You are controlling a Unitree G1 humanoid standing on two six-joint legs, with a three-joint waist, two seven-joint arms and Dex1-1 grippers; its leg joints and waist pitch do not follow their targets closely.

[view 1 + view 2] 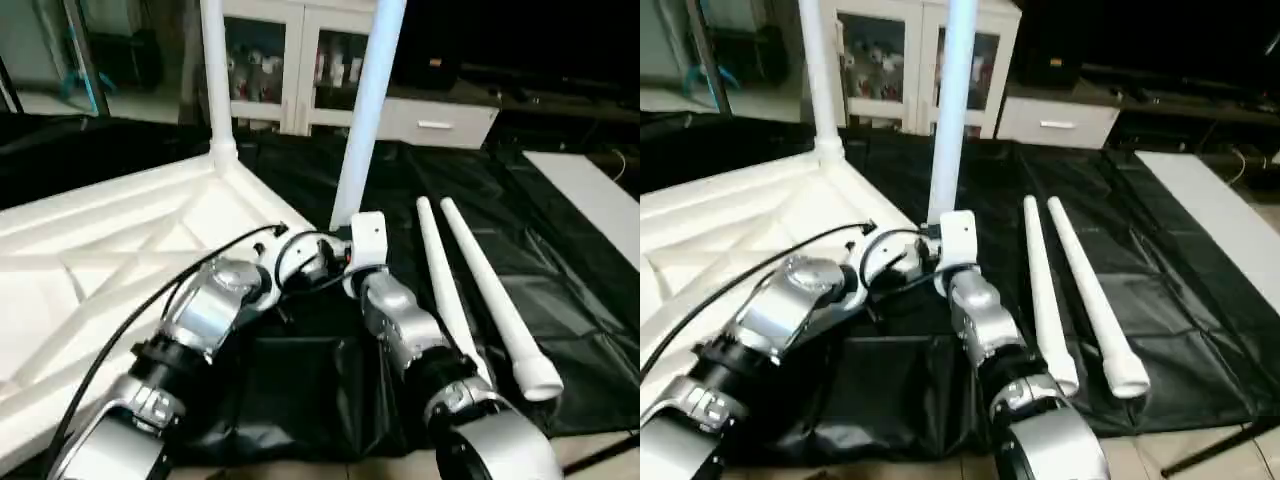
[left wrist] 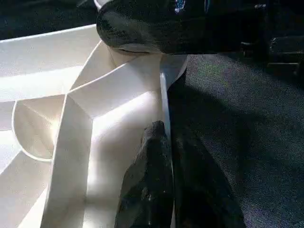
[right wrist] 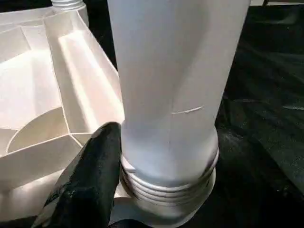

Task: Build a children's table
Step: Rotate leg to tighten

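The surface (image 1: 560,260), draped in black sheeting, carries everything. On its left side lies the table top (image 1: 90,260), white, upside down, its ribbed underside facing up with diagonal ribs running toward the corners. Its near corner on the robot's right reaches the middle of the scene, where both arms meet.

A flat white board (image 1: 590,200) lies at the far right of the surface, well apart from the top.

Two legs already stand upright in corner sockets: the far leg (image 1: 216,80) rises from the far corner, and the near leg (image 1: 366,110) rises from the corner nearest the arms. In the right wrist view the near leg's threaded collar sits at the mouth of its socket, with several thread rings still showing above the rim.

Two loose legs (image 1: 470,290) lie side by side on the black sheeting to the right of the arms, almost touching, their wide ends toward the robot.

The right hand (image 3: 90,190) is at the base of the near leg; one black finger presses against the leg just above the threads, so it appears clenched around the leg, with the other finger visible on the leg's right side.

The left hand (image 2: 166,190) is pinched on the thin edge wall of the table top beside that corner, one finger on either side of the rim.
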